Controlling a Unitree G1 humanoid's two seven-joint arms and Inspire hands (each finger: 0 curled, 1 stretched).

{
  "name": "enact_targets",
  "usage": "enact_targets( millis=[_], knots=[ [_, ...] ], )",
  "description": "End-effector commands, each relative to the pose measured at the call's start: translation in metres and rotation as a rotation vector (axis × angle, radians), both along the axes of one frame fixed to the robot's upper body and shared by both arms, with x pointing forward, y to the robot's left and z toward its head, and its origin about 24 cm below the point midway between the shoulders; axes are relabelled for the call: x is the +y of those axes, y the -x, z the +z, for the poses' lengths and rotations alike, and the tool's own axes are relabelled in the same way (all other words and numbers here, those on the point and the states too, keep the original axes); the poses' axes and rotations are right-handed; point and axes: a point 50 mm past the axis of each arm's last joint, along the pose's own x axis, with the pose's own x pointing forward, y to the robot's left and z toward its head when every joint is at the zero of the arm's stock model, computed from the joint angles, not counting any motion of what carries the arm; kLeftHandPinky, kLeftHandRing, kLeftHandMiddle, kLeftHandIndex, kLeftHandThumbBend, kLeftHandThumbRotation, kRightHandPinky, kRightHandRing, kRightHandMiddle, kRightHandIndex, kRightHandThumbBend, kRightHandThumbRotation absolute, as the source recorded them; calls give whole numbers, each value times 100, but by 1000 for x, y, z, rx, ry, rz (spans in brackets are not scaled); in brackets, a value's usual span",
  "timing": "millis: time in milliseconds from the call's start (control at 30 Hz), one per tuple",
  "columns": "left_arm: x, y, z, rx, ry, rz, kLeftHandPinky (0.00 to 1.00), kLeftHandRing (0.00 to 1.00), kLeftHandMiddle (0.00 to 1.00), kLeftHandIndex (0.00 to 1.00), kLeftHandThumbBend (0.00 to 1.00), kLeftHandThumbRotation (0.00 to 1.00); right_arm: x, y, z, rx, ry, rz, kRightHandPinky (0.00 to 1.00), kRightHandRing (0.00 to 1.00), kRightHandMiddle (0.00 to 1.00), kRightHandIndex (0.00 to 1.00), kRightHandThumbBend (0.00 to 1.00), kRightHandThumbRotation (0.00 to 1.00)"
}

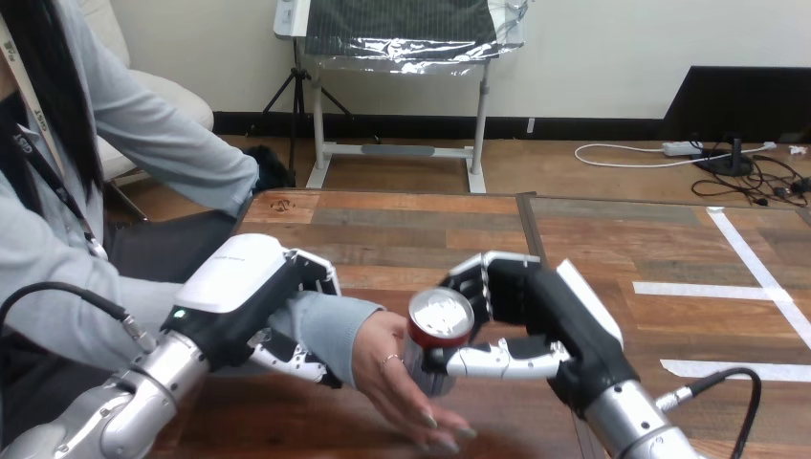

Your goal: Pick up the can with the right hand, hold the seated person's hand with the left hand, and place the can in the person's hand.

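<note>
A single cylindrical metal can (440,321), silver on top with a red band round its upper side, is held above the near part of the brown plank-topped wooden table (411,229), roughly at the middle of the view and slightly tilted, so that its lid faces up towards the camera. The robot's black-and-white right hand (550,316), reaching in from the lower right on a silver forearm, is closed round the can: its fingers (473,277) curl over the far side and its thumb (493,361) lies along the near side, pinching the can between them. Whether the lid has been opened cannot be told. Just left of the can is the one person's hand (397,378) in view, palm turned towards the can and fingers stretched down and to the right, close to the table; the can's lower part sits against or just beside that palm, and contact cannot be confirmed. The person's grey sleeve (325,320) ends at the wrist, where the robot's left hand (244,287), white shell uppermost, is wrapped round it, fingers (316,273) hooked over the top of the sleeve and thumb (292,361) underneath. Both robot hands are therefore gripping, one on the can and one on the wrist, with the person's open hand between them.
</note>
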Motion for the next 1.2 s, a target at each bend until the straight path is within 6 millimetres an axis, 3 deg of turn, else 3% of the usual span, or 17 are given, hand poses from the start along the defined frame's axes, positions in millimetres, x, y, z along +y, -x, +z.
enact_targets(
  millis=[0,1167],
  knots=[
    [-31,-20,34,-145,123,-93,27,31,37,40,98,20,14,-17,39,-157,-49,33,38,42,47,49,83,0],
    [-35,-18,31,-140,143,-99,27,30,36,39,100,18,19,-23,50,-190,-57,53,37,40,45,48,84,0]
  ],
)
